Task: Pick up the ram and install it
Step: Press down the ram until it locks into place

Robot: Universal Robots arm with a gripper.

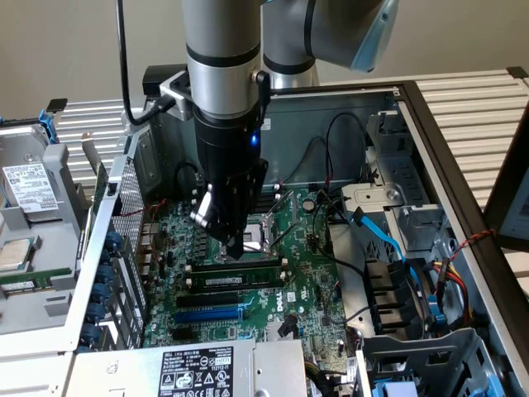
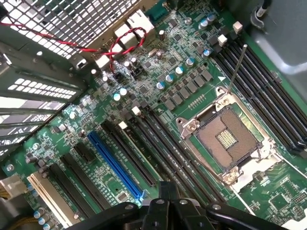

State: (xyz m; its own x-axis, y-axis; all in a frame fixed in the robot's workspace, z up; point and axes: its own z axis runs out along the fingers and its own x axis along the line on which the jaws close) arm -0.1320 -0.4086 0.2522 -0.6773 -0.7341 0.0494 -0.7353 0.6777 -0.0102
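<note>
While the ram [image 1: 240, 270] sits in a motherboard slot inside the case [image 1: 430, 141], the gripper [image 1: 233, 248] hangs pressed together above it.

We see the arm's [image 1: 221, 58] smooth brushed-metal sleeve, satin grey, above a glossy black plastic gripper [image 1: 234, 248] housing. The ram [image 1: 240, 275] looks like a matt green circuit board with a pale paper label, seated among matt black plastic memory slots [image 2: 163, 143]. The motherboard [image 2: 192, 96] is lacquered green with a slight sheen; its capacitors [image 2: 169, 78] have shiny metal tops. The blue expansion slot [image 2: 115, 165] is smooth plastic. The processor socket [image 2: 230, 136] has a bright polished metal frame. The case wall [image 1: 347, 112] is dull grey sheet metal; the perforated panel [image 2: 62, 21] is bare metal too
</note>
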